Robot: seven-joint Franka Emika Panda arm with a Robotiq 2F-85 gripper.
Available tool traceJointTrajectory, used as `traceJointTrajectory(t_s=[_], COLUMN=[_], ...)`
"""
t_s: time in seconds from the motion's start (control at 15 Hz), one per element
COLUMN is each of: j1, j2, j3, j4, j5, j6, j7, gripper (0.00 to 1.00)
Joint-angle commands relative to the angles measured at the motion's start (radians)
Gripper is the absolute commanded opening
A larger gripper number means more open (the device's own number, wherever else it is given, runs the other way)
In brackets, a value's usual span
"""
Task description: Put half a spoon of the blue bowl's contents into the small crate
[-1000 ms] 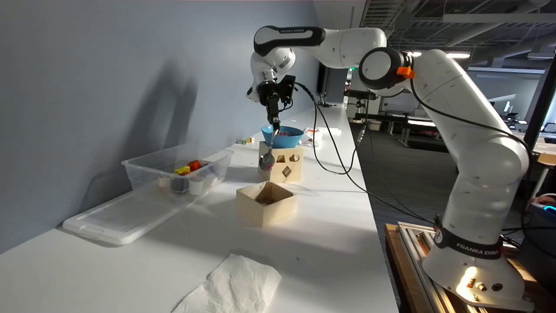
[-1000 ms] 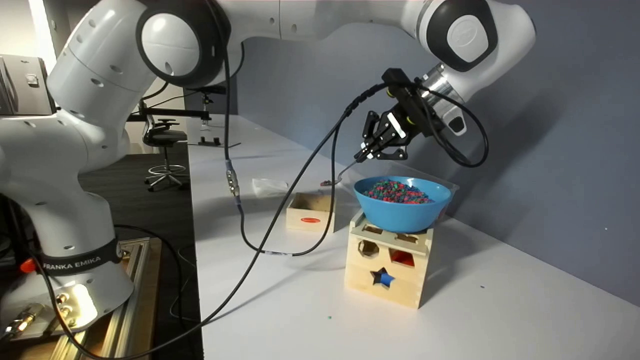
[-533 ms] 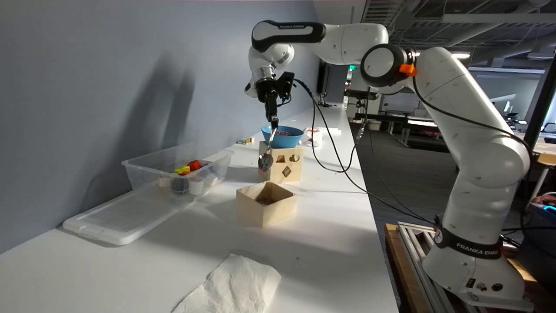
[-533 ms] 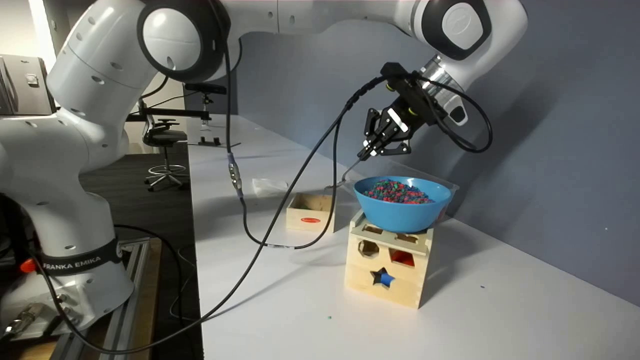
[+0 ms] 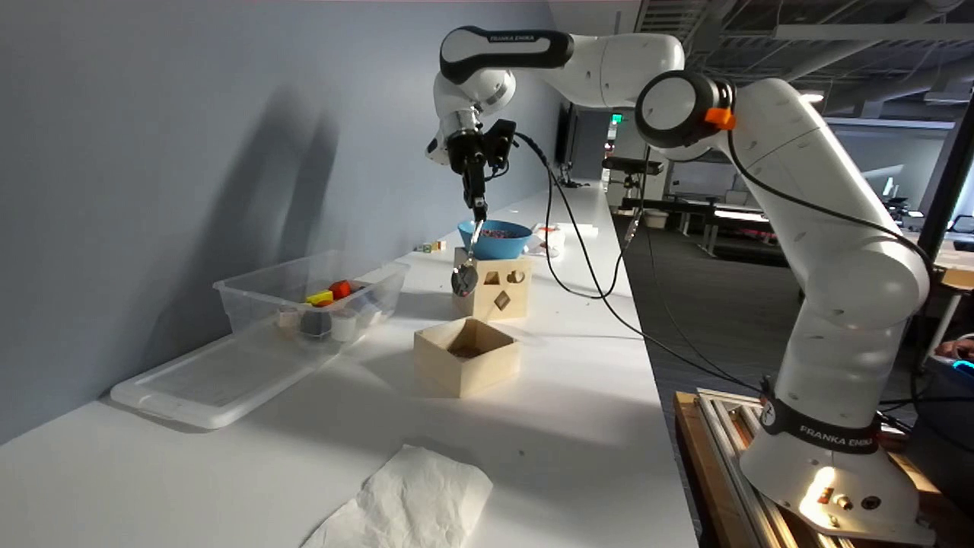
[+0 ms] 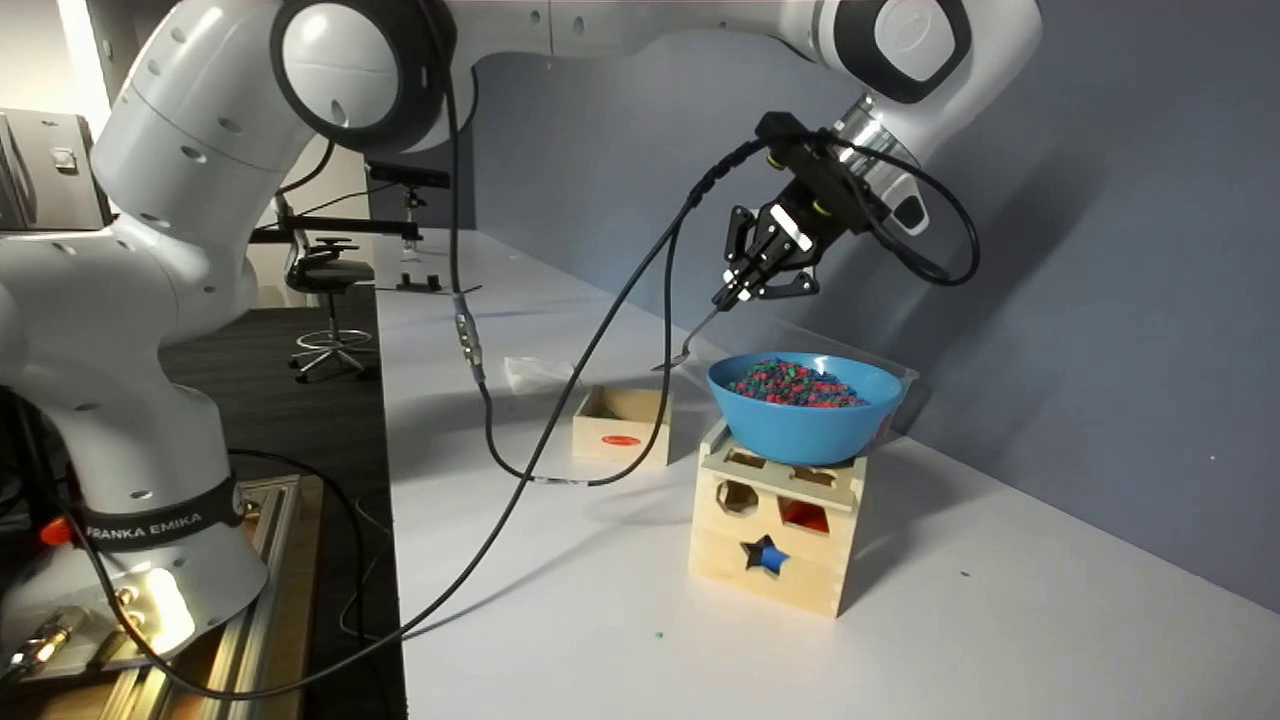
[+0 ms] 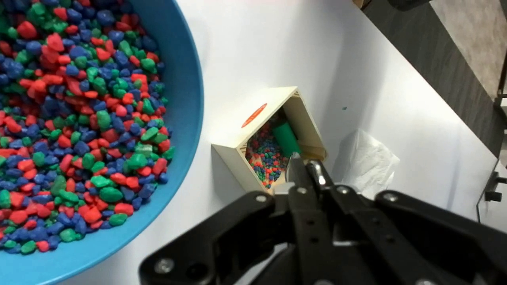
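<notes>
The blue bowl (image 5: 514, 246) (image 6: 795, 430) (image 7: 194, 134) holds red, green and blue pebbles and sits on a wooden shape box. The small crate (image 5: 466, 373) (image 6: 612, 445) (image 7: 233, 134) is an open wooden box on the table, with pebbles and a green cylinder inside. My gripper (image 5: 479, 215) (image 6: 728, 296) (image 7: 307, 168) is shut on the metal spoon's (image 5: 464, 278) (image 6: 692, 340) (image 7: 292, 161) handle. The spoon hangs tilted in the air, beside the blue bowl and higher than the crate; I cannot tell whether it is directly over it. No pebbles show on it.
The wooden shape box (image 5: 494, 293) (image 6: 770, 540) stands under the bowl. A clear tub (image 5: 358, 304) with coloured blocks and its lid (image 5: 221, 380) lie near the wall. A crumpled paper (image 5: 415, 495) (image 6: 538, 374) (image 7: 370, 162) lies beyond the crate. A cable hangs from the arm.
The arm and spoon have risen slightly. Pebbles that showed on the spoon one second ago no longer show there. The bowl and crate have not moved.
</notes>
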Motion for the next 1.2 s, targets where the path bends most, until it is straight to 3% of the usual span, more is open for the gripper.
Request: traceJointTrajectory(t_s=[0.0, 1.13], j1=[0.011, 0.006], j2=[-0.057, -0.095], j3=[-0.006, 0.003], j4=[-0.063, -0.099], j5=[-0.041, -0.037], j6=[0.023, 0.043], j7=[-0.028, -0.084], gripper=[0.01, 0.01])
